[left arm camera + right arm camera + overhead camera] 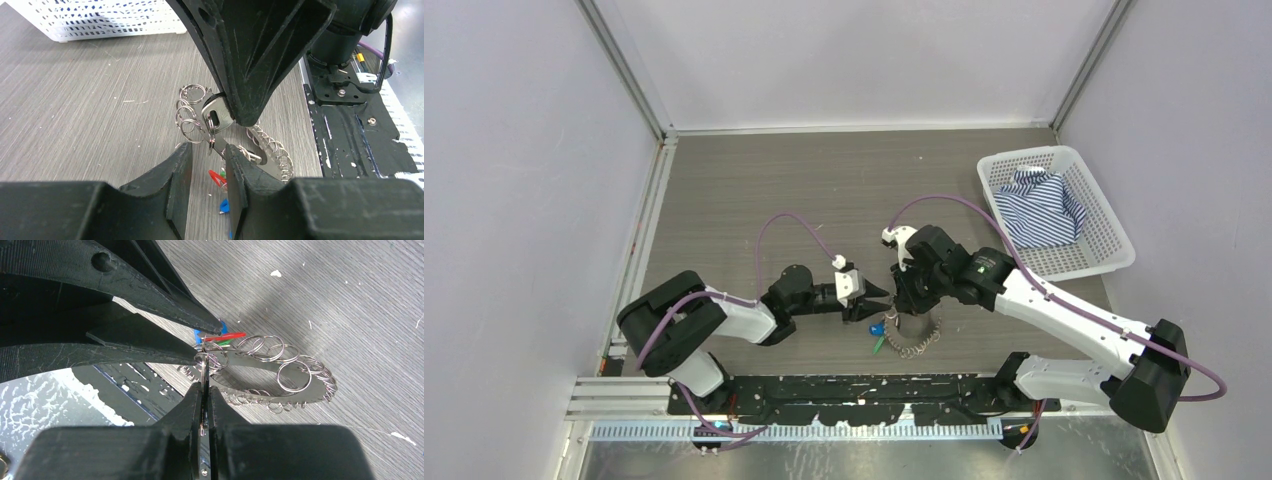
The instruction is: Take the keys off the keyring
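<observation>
The keyring (914,342) is a flat silvery disc (260,371) rimmed with many small wire rings, hanging above the table near the front edge. My right gripper (204,387) is shut on a silver key (218,117), held edge-on above the disc. A small split ring (210,131) hangs through the key's hole. My left gripper (206,150) is open just in front of that key, and its fingertips (216,329) straddle the split ring at the key's head. Red (216,177), blue (224,205) and green (879,345) keys hang beside the disc.
A white mesh basket (1114,252) holding a blue striped cloth (1039,205) stands at the back right. The black mounting rail (350,140) runs along the near table edge, right beside the keyring.
</observation>
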`<state>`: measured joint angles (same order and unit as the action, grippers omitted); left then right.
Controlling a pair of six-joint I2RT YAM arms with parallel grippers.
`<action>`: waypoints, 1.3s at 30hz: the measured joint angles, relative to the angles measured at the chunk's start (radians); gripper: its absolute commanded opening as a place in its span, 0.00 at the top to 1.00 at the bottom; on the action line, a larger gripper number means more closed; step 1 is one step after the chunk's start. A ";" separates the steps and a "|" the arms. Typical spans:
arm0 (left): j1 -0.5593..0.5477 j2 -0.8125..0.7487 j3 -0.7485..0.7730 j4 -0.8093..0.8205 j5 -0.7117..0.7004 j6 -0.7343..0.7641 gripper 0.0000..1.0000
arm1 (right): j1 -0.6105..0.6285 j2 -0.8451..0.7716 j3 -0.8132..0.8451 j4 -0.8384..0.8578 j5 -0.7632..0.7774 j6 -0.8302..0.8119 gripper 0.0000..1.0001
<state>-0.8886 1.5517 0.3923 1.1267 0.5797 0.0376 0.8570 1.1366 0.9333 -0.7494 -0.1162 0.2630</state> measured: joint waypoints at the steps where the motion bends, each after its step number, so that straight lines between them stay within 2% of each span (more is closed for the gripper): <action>1: 0.000 0.000 0.000 0.006 0.000 -0.003 0.70 | 0.000 0.000 0.001 0.000 0.000 0.000 0.99; 14: 0.000 0.025 0.011 0.034 0.009 -0.025 0.76 | 0.006 0.000 0.008 -0.002 0.001 0.000 0.99; 23: 0.001 0.042 0.017 0.043 0.016 -0.034 0.99 | 0.008 0.000 0.008 -0.002 0.002 0.000 0.99; 29: 0.001 0.051 0.016 0.064 0.008 -0.034 1.00 | 0.008 0.000 0.008 -0.008 0.009 0.001 0.99; 39: 0.001 0.053 -0.005 0.138 -0.015 -0.059 1.00 | 0.013 0.000 0.024 -0.057 0.107 0.009 0.99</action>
<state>-0.8879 1.6043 0.3870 1.2648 0.5648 -0.0216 0.8696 1.1362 0.9569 -0.8066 -0.0093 0.2718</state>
